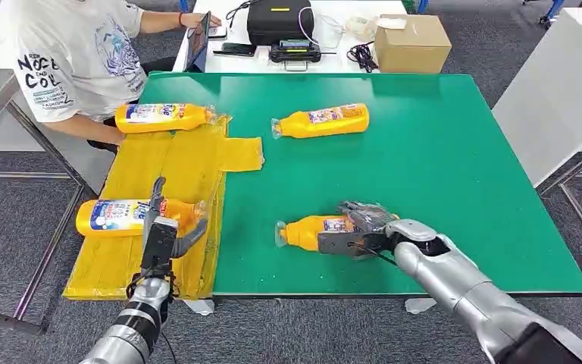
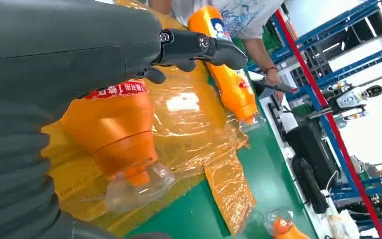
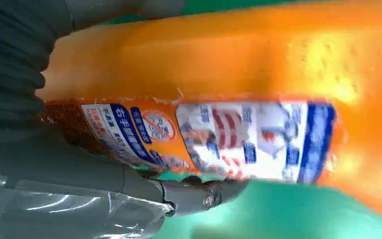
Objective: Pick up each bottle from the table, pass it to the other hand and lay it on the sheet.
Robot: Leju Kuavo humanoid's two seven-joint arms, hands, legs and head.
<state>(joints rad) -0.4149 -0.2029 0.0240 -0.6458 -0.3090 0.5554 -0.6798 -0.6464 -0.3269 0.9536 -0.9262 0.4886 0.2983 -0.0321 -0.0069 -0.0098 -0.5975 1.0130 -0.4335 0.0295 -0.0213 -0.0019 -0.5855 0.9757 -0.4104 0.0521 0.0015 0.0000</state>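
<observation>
Near the front edge of the green table (image 1: 439, 174) lies an orange bottle (image 1: 307, 232) (image 3: 258, 74), cap toward the left. My right hand (image 1: 360, 227) grips its body, fingers over the top and thumb (image 3: 199, 194) on the near side. A second orange bottle (image 1: 322, 121) lies farther back on the green surface. Two more lie on the yellow sheet (image 1: 144, 163): one at its far end (image 1: 163, 117), one near its front (image 1: 121, 216) (image 2: 114, 124). My left hand (image 1: 168, 231) hovers just over that front bottle, its fingers (image 2: 204, 47) spread and holding nothing.
A person in a white T-shirt (image 1: 76, 53) sits at the far left corner holding a tablet (image 1: 199, 38). Beyond the table stand a cardboard box (image 1: 413, 42) and a black case (image 1: 280, 19). A white table (image 1: 561, 91) lies to the right.
</observation>
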